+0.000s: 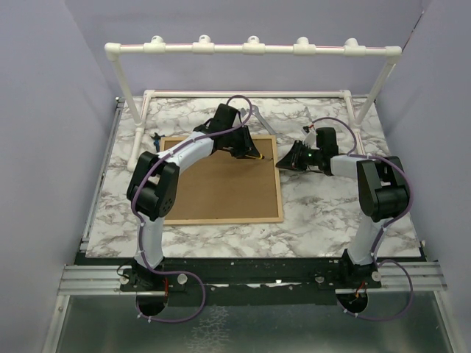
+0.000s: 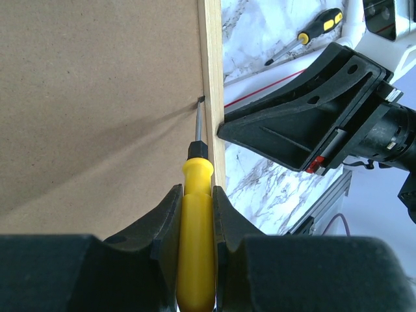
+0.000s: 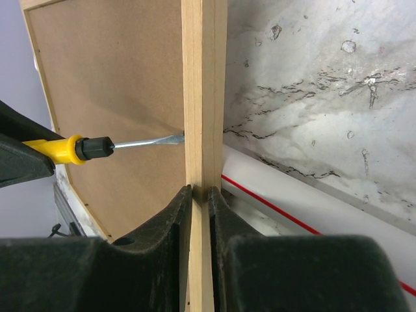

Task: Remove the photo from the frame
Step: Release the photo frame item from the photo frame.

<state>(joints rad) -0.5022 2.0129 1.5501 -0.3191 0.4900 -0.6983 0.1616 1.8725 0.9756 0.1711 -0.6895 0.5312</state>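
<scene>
Photo is out of sight, presumably under the brown back of the frame (image 1: 221, 187), which lies face down on the worktop (image 1: 324, 209). At the frame's 2 o'clock side, the left end effector (image 2: 195, 195) is clamped on a yellow screwdriver (image 2: 197, 221) whose blade meets a small dark tab (image 2: 201, 99) beside the wood edging (image 3: 204, 97). The right end effector (image 3: 200, 195) is closed on that edging from 3 o'clock. Lever gently, with the blade low and the frame pinned, so the tip neither skids nor gouges.

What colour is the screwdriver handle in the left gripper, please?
Yellow handle with a black collar; clearest in left wrist view.
</scene>
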